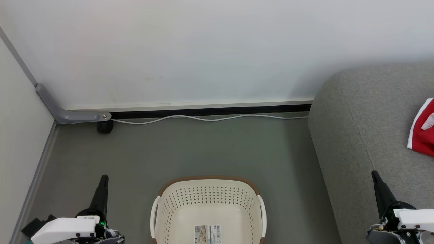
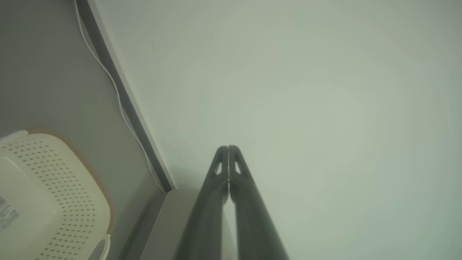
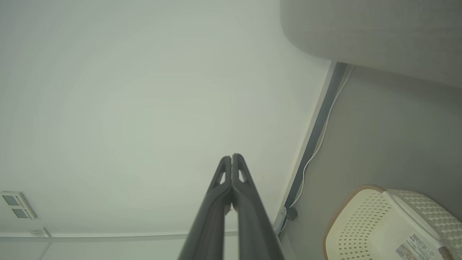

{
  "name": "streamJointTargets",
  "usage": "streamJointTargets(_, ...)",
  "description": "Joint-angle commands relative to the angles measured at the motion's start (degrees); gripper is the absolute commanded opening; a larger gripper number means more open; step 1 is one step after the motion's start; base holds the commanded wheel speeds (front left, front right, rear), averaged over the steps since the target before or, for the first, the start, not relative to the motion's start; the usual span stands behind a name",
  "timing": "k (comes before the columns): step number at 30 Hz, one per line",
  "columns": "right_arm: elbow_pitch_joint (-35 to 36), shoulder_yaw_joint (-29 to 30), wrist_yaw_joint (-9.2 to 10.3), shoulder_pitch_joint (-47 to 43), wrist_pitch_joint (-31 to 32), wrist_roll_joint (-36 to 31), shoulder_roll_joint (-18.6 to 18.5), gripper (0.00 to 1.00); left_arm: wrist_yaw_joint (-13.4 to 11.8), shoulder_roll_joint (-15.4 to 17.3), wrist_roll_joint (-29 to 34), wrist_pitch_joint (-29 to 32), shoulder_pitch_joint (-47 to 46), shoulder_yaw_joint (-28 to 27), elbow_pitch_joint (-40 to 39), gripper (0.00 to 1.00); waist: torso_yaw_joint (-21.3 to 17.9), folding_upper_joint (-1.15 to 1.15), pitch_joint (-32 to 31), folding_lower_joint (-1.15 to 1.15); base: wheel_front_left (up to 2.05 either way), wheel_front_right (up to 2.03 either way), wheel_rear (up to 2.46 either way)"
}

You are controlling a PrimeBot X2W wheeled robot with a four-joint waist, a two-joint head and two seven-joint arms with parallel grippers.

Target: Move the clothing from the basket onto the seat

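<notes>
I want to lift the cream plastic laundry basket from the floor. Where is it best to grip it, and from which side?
Probably by the basket's two white handles, thin loops standing off the perforated walls, which two fingers can close around. Come from above: left gripper to the left handle, right gripper to the right handle. Both grippers are shut, so open first.

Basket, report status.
Left gripper, right gripper: jaws shut, empty. Basket empty, label showing. Red clothing on sofa. Cable by wall, out of the way.

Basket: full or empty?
Empty as far as visible: the basket shows its bare floor and paper label; red clothing lies on the seat.
</notes>
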State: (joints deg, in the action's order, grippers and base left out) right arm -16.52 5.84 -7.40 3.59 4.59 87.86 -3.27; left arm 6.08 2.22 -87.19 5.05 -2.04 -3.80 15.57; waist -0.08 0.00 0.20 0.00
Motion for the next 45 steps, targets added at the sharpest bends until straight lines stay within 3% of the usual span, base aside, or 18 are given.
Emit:
streamJointTargets(1, 2.2, -0.4, -0.09, 2.5, 0.8, 1.7, -0.3, 0.00, 0.8, 0.7, -2.0, 0.5, -3.6, -2.1, -1.5, 0.00, 0.0, 0.00, 0.0, 0.00, 0.00, 0.00, 0.00)
streamJointTargets(6, 2.5, 0.4, -0.09, 2.6, 1.6, 4.5, 0.1, 0.00, 1.4, 0.8, -5.0, 1.3, -4.1, -2.6, -1.5, 0.00, 0.1, 0.00, 0.0, 0.00, 0.00, 0.00, 0.00)
streamJointTargets(45, 2.5, 0.5, -0.09, 2.6, 1.8, 4.4, 0.3, 0.00, 1.4, 0.7, -5.0, 1.4, -4.2, -2.7, -1.5, 0.00, 0.1, 0.00, 0.0, 0.00, 0.00, 0.00, 0.00)
